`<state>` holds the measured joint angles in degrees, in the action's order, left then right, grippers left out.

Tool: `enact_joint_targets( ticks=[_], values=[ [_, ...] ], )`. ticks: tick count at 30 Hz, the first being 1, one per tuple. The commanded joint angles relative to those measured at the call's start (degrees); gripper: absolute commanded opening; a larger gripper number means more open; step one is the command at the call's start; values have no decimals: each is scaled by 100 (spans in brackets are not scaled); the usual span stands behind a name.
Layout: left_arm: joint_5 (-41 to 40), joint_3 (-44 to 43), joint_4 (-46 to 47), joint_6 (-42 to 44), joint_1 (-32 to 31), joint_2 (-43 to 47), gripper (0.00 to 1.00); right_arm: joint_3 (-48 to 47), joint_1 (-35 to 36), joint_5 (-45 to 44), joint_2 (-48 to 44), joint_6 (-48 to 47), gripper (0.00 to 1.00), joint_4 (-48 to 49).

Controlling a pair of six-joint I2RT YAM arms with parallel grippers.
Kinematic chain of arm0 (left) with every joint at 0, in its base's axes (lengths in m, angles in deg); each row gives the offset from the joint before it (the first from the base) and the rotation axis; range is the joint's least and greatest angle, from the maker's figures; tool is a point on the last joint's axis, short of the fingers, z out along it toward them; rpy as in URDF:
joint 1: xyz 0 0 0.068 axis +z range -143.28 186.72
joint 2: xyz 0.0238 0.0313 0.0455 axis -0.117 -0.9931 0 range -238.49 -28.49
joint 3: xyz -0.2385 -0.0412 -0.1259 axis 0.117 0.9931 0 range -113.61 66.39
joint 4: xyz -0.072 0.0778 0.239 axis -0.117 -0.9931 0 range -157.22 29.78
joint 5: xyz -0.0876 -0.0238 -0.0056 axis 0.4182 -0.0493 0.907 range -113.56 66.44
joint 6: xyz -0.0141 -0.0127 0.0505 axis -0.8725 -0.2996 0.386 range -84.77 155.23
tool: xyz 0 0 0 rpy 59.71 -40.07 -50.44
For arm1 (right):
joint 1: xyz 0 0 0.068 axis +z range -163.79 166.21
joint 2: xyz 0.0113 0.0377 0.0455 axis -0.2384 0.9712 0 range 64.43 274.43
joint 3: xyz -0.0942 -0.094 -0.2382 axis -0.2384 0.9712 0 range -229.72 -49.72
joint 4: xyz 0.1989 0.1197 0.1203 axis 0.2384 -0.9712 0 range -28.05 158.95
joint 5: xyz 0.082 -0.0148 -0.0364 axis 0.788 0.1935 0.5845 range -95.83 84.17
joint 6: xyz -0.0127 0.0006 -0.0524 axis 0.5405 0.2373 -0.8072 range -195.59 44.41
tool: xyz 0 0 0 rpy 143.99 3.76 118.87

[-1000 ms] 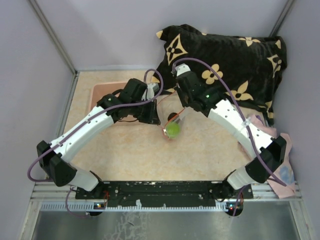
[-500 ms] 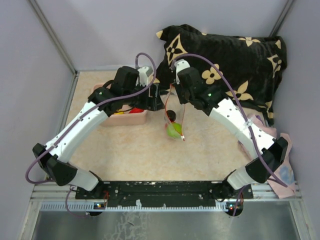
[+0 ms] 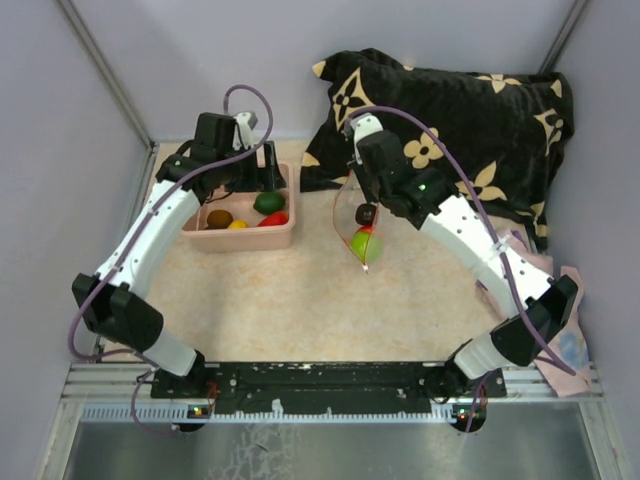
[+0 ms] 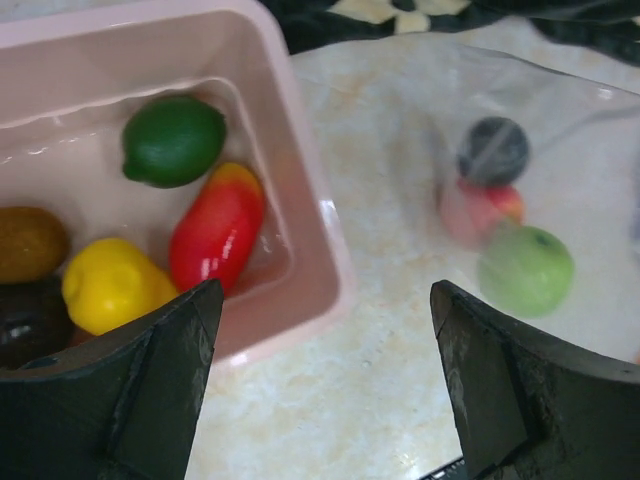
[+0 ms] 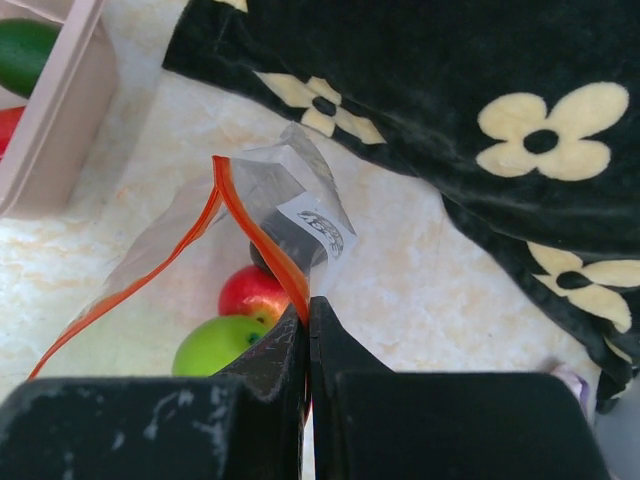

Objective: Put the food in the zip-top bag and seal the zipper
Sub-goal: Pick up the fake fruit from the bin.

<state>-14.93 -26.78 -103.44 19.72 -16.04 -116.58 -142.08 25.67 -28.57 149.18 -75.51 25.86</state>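
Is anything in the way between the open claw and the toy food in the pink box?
Nothing visible. The open left gripper hangs over the pink bin, and the toy food lies uncovered inside.

Clear crinkly zip-top bag held up by its mouth, red-orange zipper strip unsealed and gaping; light green ball, red fruit, dark ball inside. Dark green lime, red oblong, yellow piece, brown piece in pink plastic bin
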Motion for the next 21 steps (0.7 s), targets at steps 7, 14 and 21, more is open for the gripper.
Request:
enact_joint_targets(
  ticks=[7, 14, 21],
  values=[
    [-534, -77, 19, 556, 412, -1413, 92, -259, -61, -271, 217, -382, 0, 245],
    [-917, -163, 407, 614, 552, -2267, 93, -306, -59, -174, 446, -430, 0, 294],
    [-1399, 97, 1582, 444, 584, -2589, 97, -356, -62, -63, 550, -421, 0, 310]
  ],
)
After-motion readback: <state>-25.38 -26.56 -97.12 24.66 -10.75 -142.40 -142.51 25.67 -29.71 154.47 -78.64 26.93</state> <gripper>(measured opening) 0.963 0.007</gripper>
